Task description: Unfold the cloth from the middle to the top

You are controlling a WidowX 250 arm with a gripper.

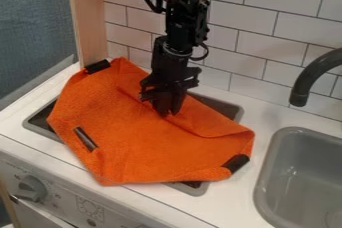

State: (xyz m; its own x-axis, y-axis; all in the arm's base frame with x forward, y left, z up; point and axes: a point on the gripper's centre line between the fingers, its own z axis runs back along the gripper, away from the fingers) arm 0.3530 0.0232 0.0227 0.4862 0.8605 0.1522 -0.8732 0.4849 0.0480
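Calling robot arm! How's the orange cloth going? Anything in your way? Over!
Gripper down at the cloth's upper middle. Cloth spread over the tray, creased near top. Faucet off to the right, clear of cloth.

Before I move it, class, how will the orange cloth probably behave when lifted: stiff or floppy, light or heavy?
The orange cloth will likely be floppy, since it creases softly and bends into a loose fold. It is probably light for its size, as it looks like a thin sheet. It seems unlikely to roll, lying spread across the grey tray.
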